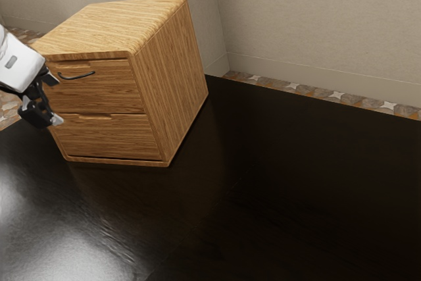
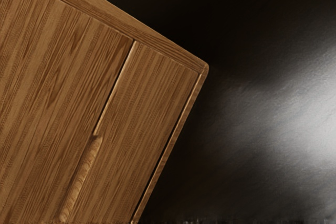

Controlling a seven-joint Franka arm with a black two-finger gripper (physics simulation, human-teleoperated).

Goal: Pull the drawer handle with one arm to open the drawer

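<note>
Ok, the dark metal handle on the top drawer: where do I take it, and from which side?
Take the metal handle at its middle, coming straight at the front of the top drawer from the exterior view's left. It is a thin bar lying level and bowed off the wood, likely with most room behind its middle. The gripper sits just left of the handle, beside the top drawer.

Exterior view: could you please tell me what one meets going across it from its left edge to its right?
gripper → upper drawer's handle → cabinet's side panel → patterned floor border
</note>
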